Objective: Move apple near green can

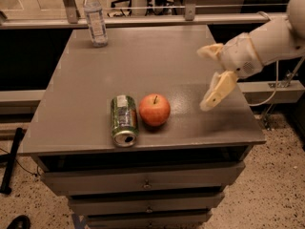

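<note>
The red-orange apple (154, 110) with a short dark stem sits on the grey table (143, 66) near its front edge. The green can (124, 119) lies on its side just left of the apple, its silver top facing the front edge, almost touching the apple. My gripper (206, 78) is open and empty. It hangs above the table to the right of the apple, well apart from it. One pale finger (209, 51) points back-left, the other (217, 92) points down-left.
A clear plastic water bottle (96, 18) stands upright at the back left of the table. The table is a drawer cabinet with drawers (143, 185) below. A rail (181, 19) runs behind it. My white arm (271, 39) reaches in from the right.
</note>
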